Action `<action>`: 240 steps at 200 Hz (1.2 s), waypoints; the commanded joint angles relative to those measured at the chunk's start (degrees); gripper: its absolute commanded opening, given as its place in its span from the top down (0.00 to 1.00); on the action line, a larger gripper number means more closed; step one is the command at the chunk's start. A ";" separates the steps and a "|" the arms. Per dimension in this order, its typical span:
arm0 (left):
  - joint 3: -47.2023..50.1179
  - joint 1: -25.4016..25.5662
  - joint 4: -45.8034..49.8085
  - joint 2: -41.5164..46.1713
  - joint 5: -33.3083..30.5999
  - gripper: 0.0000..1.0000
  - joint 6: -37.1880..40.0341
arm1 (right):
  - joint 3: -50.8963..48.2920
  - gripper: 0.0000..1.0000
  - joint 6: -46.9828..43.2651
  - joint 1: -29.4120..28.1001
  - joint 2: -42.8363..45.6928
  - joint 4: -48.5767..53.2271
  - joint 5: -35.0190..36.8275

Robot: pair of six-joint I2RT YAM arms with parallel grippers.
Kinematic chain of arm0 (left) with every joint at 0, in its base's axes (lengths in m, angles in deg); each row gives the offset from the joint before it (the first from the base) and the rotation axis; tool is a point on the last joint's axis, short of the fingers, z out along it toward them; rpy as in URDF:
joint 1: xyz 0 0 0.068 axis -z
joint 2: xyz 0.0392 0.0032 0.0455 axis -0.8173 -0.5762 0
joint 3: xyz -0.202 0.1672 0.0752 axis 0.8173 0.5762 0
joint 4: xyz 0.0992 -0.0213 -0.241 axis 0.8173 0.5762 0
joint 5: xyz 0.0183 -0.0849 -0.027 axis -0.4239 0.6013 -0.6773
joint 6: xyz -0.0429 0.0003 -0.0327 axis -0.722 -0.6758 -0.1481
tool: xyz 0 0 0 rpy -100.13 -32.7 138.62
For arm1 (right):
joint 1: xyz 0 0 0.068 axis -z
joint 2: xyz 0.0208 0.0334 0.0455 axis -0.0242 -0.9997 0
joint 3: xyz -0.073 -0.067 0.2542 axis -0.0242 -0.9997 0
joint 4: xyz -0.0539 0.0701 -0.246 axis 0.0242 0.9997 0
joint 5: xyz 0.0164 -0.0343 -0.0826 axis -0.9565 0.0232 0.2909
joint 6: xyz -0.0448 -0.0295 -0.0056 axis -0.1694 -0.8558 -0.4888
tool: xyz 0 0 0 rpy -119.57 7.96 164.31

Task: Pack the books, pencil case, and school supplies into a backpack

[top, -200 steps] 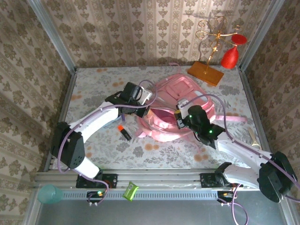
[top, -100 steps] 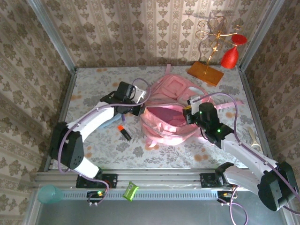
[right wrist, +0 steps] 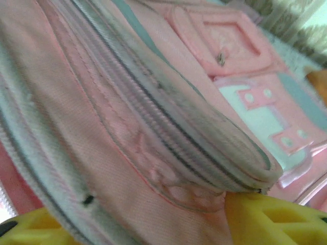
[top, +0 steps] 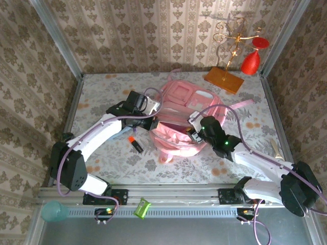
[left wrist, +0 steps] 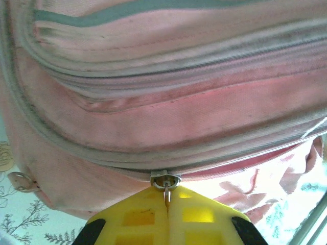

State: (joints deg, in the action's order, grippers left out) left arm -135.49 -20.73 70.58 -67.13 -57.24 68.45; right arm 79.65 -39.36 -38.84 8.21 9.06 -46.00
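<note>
The pink backpack (top: pixel 186 104) lies in the middle of the table, its zip pockets facing up. My left gripper (top: pixel 153 122) is at its left edge. In the left wrist view the yellow fingers (left wrist: pixel 133 219) are shut on the metal zipper pull (left wrist: pixel 166 190) below the slider. My right gripper (top: pixel 194 131) is at the bag's near right side, and my right gripper (right wrist: pixel 153 219) stands open with backpack fabric (right wrist: pixel 127 153) bulging between its yellow fingers (right wrist: pixel 276 214). A short black-and-orange pen (top: pixel 135 144) lies on the table left of the bag. Books and pencil case are out of view.
An orange stand base (top: pixel 224 79) with a gold stand and red ornaments (top: pixel 251 61) sits at the back right. A pale slim object (top: pixel 276 149) lies near the right wall. A green item (top: pixel 142 208) and a teal cup (top: pixel 53 210) are by the front rail.
My right gripper has opened and moved left and nearer along the bag. The backpack has shifted and its open mouth shows less. The left gripper stays shut on the zipper pull.
</note>
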 commanded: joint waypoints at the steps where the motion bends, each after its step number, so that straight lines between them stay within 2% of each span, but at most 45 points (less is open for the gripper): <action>1: -2.73 1.31 -0.68 1.33 2.33 1.00 0.85 | 4.69 0.35 -6.54 -2.47 -1.86 -0.19 6.60; 48: -3.14 1.91 -0.51 1.15 2.23 1.00 0.61 | 9.41 0.30 -10.43 -6.37 -6.01 1.81 18.62; 73: -3.35 1.95 -0.44 1.15 2.06 1.00 0.28 | 10.40 0.38 -10.44 -7.88 -6.69 1.83 19.05; 81: -3.35 1.95 -0.48 1.15 2.03 1.00 0.17 | 9.90 0.45 -10.33 -8.22 -6.56 0.65 18.08; 103: -3.39 1.50 -0.05 1.46 -0.20 1.00 -0.59 | 9.12 0.92 -7.00 -7.17 -6.06 -0.34 20.16; 111: -3.14 0.89 0.34 1.77 -0.99 1.00 -0.99 | 9.06 1.00 -5.05 -5.81 -5.67 0.64 21.23; 135: -0.83 -2.23 0.64 4.05 -3.20 1.00 -1.70 | 7.04 1.00 2.75 2.18 -2.72 3.70 19.13; 154: 1.45 -4.75 1.15 5.14 -5.23 1.00 -1.88 | 3.56 1.00 11.59 11.56 2.08 2.71 11.20; 180: 4.87 -7.24 1.25 5.35 -11.56 1.00 -1.89 | -3.11 1.00 20.95 22.99 7.32 -4.94 -0.98; 209: 7.55 -10.62 -3.77 2.90 -14.67 1.00 -3.40 | -2.93 1.00 21.90 25.52 6.36 -5.28 -3.66; 240: 7.54 -13.19 -10.51 -2.76 -14.03 1.00 -5.10 | -4.11 1.00 23.91 28.17 8.24 -7.23 -5.82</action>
State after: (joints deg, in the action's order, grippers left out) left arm -129.81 -25.85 58.06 -65.86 -54.99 66.88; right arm 76.30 -24.49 -18.10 13.61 5.44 -62.28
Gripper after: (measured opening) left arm 0.057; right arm 0.101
